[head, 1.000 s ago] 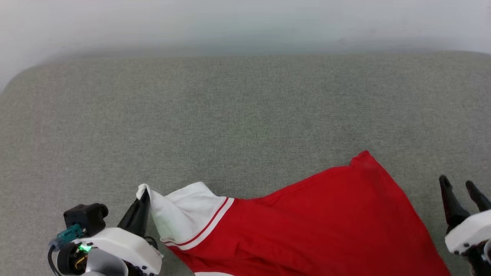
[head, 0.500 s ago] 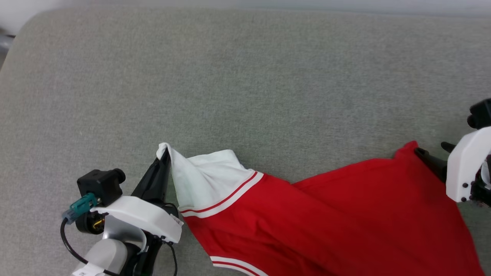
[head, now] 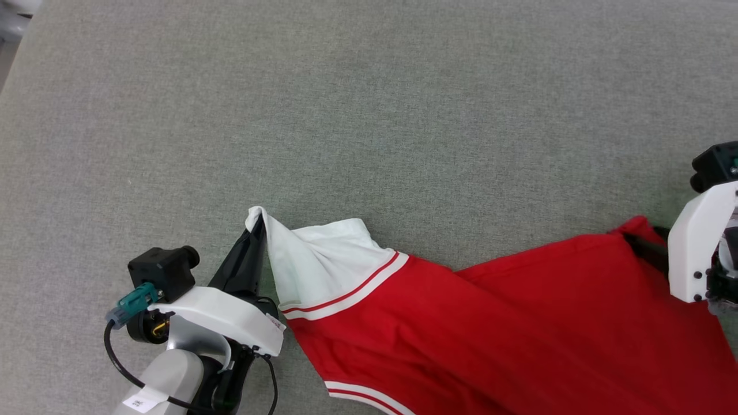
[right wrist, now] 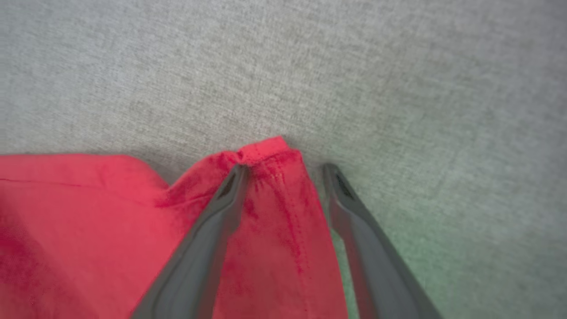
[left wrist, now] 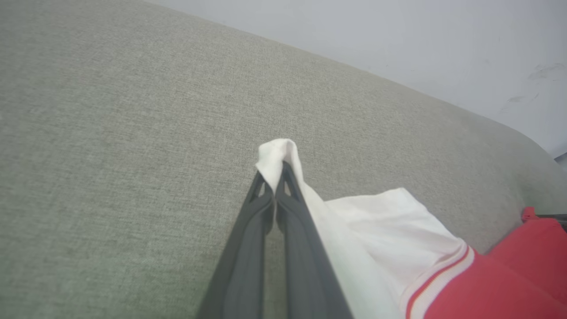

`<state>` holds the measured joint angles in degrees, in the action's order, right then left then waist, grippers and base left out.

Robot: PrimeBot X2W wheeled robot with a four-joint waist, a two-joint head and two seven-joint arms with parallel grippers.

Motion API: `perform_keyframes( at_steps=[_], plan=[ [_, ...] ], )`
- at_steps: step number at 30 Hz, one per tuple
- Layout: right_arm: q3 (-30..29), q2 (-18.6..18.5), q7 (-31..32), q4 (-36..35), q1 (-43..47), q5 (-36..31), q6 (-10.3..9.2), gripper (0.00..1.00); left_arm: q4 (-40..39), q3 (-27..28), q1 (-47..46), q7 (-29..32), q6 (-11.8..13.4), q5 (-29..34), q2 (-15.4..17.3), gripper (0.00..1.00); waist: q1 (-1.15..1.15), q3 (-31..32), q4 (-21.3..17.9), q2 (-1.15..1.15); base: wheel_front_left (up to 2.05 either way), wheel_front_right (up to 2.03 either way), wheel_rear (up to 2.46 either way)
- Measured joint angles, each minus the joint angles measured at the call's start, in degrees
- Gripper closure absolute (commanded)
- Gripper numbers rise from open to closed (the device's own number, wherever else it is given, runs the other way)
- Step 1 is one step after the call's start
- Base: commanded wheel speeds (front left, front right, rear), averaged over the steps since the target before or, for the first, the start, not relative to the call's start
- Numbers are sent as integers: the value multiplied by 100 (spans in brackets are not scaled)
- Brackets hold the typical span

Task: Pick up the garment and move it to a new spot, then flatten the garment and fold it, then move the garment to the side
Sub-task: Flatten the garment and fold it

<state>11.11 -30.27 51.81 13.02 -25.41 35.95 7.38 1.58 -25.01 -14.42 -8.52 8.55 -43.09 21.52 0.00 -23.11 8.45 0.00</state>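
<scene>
My left claw stays pinched shut on the tip of the white sleeve. The garment lies slack on the grey padded surface between my arms. My right claw, clear of the cloth a second ago, now straddles the red hem corner, wide apart and gripping nothing. Once it closes, I reckon I can lift.
</scene>
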Motion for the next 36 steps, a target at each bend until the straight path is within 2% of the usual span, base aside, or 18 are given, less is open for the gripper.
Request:
perform_keyframes(
  at_steps=[4,9,14,18,24,28,36],
  plan=[
    [98,58,-48,36,-1,141,3,100,43,14,5,3,1,-44,22,100,0,109,-68,0,0,0,0],
    [-111,196,-480,116,-18,101,18,100,29,104,8,16,62,-43,123,100,0,346,-170,0,0,0,0],
    [-497,315,-783,200,-131,-250,14,100,15,174,-124,40,113,19,227,100,0,657,-324,1,0,0,0],
    [-656,480,-996,259,-343,-517,14,100,66,265,-552,175,104,133,449,100,0,895,-492,0,0,0,0],
    [-701,680,-1260,425,-850,-871,15,100,398,338,-1552,436,-53,278,716,100,0,1173,-788,0,0,0,0],
    [-653,834,-1461,677,-1569,-1127,16,100,804,357,-2531,689,-131,503,899,100,0,1249,-1053,0,0,0,0],
    [-884,1039,-2005,1037,-3283,-1645,18,100,1485,479,-4480,939,-303,800,1126,100,0,831,-1216,0,0,0,0]
  ],
)
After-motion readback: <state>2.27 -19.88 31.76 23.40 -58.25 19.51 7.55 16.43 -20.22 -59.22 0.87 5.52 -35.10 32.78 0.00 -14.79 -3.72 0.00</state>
